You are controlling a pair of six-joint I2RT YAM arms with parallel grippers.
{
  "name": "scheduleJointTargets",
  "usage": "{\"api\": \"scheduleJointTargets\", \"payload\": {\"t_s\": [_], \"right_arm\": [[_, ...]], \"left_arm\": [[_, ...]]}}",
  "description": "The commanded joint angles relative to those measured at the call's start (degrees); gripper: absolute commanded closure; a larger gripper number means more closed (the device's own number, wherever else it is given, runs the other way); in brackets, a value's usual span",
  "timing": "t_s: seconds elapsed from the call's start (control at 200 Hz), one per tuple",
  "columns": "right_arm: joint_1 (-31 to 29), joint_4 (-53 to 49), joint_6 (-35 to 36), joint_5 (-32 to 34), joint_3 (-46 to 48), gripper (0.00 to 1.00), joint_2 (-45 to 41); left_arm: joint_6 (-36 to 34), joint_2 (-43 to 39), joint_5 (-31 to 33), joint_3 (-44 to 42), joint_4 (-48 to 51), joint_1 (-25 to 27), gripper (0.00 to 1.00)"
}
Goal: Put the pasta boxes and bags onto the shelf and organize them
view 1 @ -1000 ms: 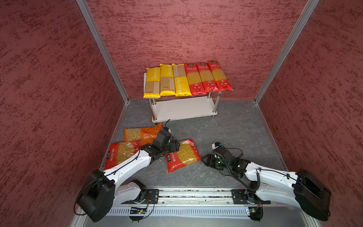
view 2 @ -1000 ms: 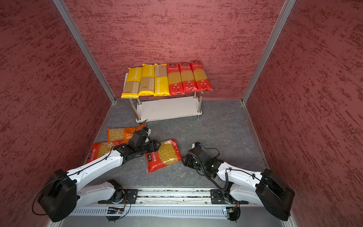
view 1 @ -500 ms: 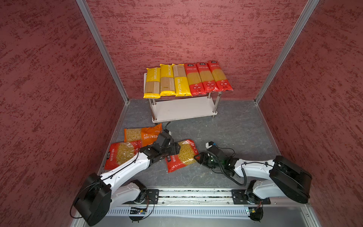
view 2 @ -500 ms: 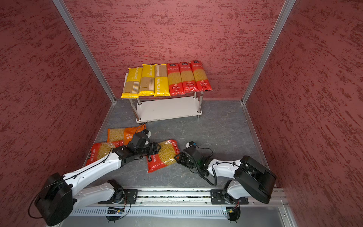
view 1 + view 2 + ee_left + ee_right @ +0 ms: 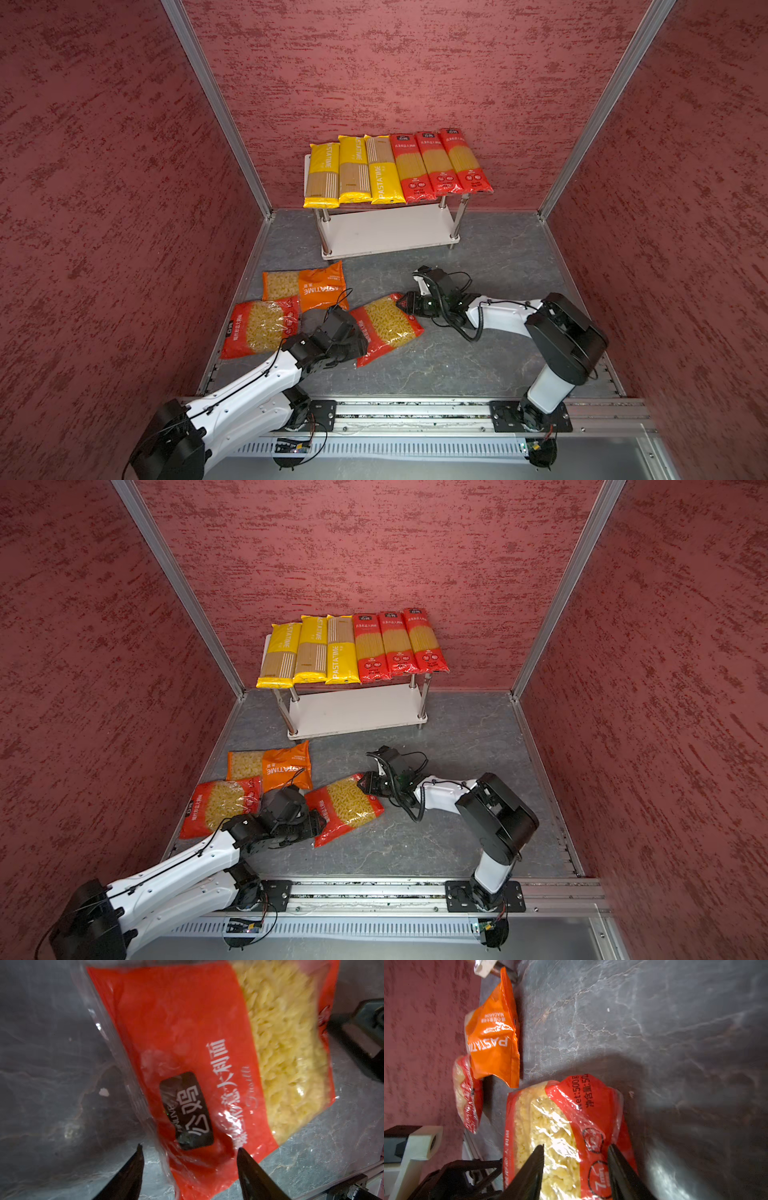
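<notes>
Left wrist view caught the left claw (image 5: 189,1147) low over the worktop (image 5: 52,1064), fingers apart. They straddled the sealed end of the red pasta bag (image 5: 187,1032), with a sliver of worktop showing beside one finger. Over to the right claw (image 5: 576,1145): its fingers stood apart on the other end of that same bag, and whether they actually bit into the plastic I could not tell. In both top views the left arm (image 5: 249,386) stretched long and low from the rail (image 5: 415,409). The right arm (image 5: 503,311) was folded at the elbow, forearm reaching across. Just beside the left claw lay a second red bag (image 5: 259,326), the orange bag (image 5: 322,286) touching it. On the shelf (image 5: 386,232), three yellow packs (image 5: 354,170) and three red packs (image 5: 436,164) lay side by side on the top board.
</notes>
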State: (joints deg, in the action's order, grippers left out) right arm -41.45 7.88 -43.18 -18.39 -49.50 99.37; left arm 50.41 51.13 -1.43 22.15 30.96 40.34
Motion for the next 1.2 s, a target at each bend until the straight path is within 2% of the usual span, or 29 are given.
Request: {"api": "scheduleJointTargets", "payload": {"t_s": [0.0,0.06,0.17,0.351,0.501,0.676,0.797,0.892,1.067,1.192], "right_arm": [[0.06,-3.55,3.83,-3.12,-1.19,0.61,-0.03],[0.14,-3.1,3.3,-1.55,0.76,0.67,-1.63],[0.23,-1.36,0.81,-0.95,5.51,0.71,-5.13],[-1.8,7.56,-10.83,-1.31,19.2,0.72,-12.99],[-10.51,5.12,-14.86,4.28,24.08,0.71,-20.5],[-18.41,4.92,-17.13,4.06,22.09,0.67,-19.71],[-18.44,4.98,-16.53,3.46,22.68,0.61,-21.62],[-16.48,-0.62,-12.67,3.86,22.19,0.57,-25.53],[-7.32,-11.76,-4.63,3.19,21.35,0.5,-34.32],[0.88,-15.94,-0.35,3.09,20.53,0.47,-35.63]], "left_arm": [[3.11,1.73,-1.71,-0.36,-6.75,0.79,0.31],[3.07,3.37,-1.65,-0.06,-9.52,0.78,0.31],[0.73,8.25,-2.02,2.14,-14.31,0.05,0.32],[-8.16,21.47,-7.01,11.25,-17.89,-3.1,0.32],[-14.1,31.47,-10.01,21.53,-17.09,-3.51,0.31],[-15.58,37.77,-10.36,28.18,-19.25,-4.11,0.31],[-15.93,35.1,-9.37,28.35,-18.33,-4.8,0.31],[-16.57,30.06,-7.79,26.23,-15.11,-5.6,0.31],[-12.4,17.66,-5.3,18.62,-8.21,-5.27,0.3],[-5.73,10.68,-5.44,12.35,-6.75,-2.88,0.3]]}}
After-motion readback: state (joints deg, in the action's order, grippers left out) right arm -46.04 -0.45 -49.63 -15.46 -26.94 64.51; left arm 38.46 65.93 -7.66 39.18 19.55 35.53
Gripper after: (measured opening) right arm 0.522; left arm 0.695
